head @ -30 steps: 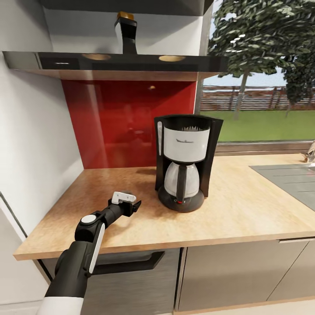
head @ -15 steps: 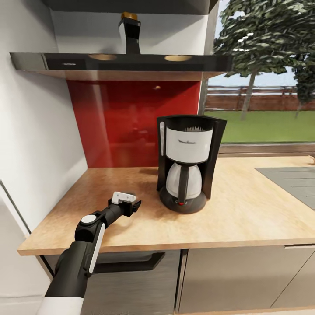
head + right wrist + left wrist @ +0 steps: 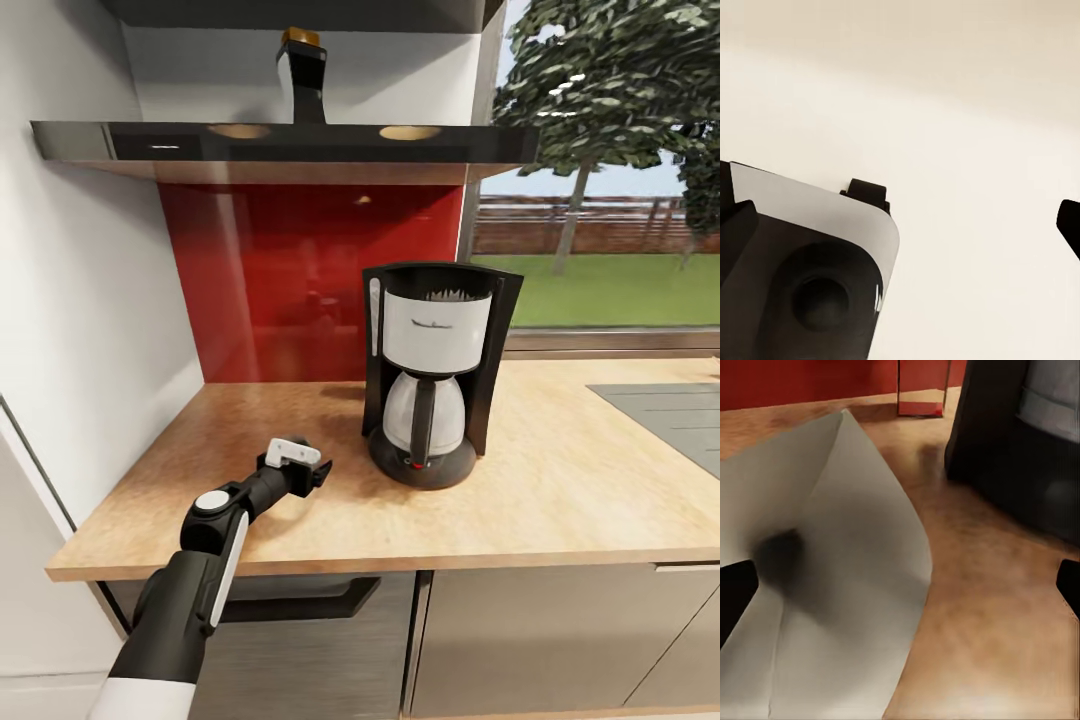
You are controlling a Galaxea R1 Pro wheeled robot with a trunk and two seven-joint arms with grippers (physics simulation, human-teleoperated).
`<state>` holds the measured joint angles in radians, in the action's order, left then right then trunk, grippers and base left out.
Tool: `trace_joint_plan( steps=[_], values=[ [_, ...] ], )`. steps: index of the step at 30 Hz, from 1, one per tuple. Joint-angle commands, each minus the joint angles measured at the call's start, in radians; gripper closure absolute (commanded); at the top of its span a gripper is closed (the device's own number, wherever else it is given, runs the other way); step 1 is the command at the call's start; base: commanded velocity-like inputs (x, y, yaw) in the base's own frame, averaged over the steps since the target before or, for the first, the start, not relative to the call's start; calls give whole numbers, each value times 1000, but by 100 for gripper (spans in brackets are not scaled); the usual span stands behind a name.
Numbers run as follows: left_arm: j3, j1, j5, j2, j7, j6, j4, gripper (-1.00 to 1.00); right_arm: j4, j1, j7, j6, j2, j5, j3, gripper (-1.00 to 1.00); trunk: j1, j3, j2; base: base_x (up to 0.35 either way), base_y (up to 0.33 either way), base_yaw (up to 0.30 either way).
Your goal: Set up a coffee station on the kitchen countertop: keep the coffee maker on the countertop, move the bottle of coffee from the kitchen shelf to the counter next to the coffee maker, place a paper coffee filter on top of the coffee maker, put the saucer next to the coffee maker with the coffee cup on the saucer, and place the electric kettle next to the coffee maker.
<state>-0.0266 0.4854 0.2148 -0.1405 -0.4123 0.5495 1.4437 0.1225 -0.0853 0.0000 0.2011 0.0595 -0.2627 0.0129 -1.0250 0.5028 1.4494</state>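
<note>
The coffee maker (image 3: 430,370) stands on the kitchen countertop (image 3: 560,490), near the red back panel. High above it, on the shelf over the hood, is the bottle of coffee (image 3: 302,78) with its gold cap. My left gripper (image 3: 318,474) hovers low over the counter, to the left of the machine. In the left wrist view the left gripper (image 3: 900,589) is open. The white paper coffee filter (image 3: 825,555) lies right in front of it, close against one fingertip (image 3: 735,600), and the coffee maker (image 3: 1020,450) is just beyond. My right gripper (image 3: 900,221) is open, holding nothing.
A dark range hood (image 3: 280,145) overhangs the red backsplash (image 3: 290,280). A white wall (image 3: 90,300) closes off the counter's left end. A grey inset panel (image 3: 670,410) sits in the counter at the right. Grey cabinet fronts and a dark handle (image 3: 300,600) lie below.
The head camera has shifted a little, so the whole scene sits slightly to the right. My left gripper has edged a little toward the coffee maker and turned slightly.
</note>
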Motion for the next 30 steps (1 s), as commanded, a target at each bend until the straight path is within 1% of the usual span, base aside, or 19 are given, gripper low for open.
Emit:
trace_joint_plan(
  steps=[1, 6, 7, 8, 9, 11, 15, 18, 30],
  values=[
    [0, 1, 11, -1, -8, 3, 1, -100, -1, -1, 0, 3, 0, -4, 1, -100, 0, 1, 1, 0, 0, 1],
    [-4, 0, 11, -1, -2, 3, 1, -100, -1, -1, 0, 3, 0, -3, 1, -100, 0, 1, 1, 0, 0, 0],
    [-5, 0, 10, -1, 19, 3, 1, -100, -1, -1, 0, 3, 0, -4, 1, -100, 0, 1, 1, 0, 0, 0],
    [-7, 0, 8, -1, 58, 3, 1, -100, -1, -1, 0, 3, 0, -4, 1, -100, 0, 1, 1, 0, 0, 0],
    [-31, 0, 6, -1, 127, 3, 0, -100, -1, -1, 0, 3, 0, -4, 1, -100, 0, 1, 1, 0, 0, 0],
    [-61, 1, 5, 0, 158, 3, 0, -100, -1, -1, 0, 3, 0, -4, 1, -100, 0, 1, 1, 0, 0, 0],
    [-128, 0, 4, 0, 199, 3, -1, -100, -1, -1, 0, 3, 0, -4, 1, -100, 0, 1, 1, 0, 0, 0],
    [-145, 1, 3, 0, 209, 3, -2, -100, -1, -1, 0, 3, 1, -4, 0, -100, 0, 1, 1, 0, 0, 0],
    [-153, 1, 3, 0, 214, 3, -2, -100, -1, -1, 0, 3, 2, -3, 0, -100, 0, 1, 1, 0, 0, 0]
  ],
)
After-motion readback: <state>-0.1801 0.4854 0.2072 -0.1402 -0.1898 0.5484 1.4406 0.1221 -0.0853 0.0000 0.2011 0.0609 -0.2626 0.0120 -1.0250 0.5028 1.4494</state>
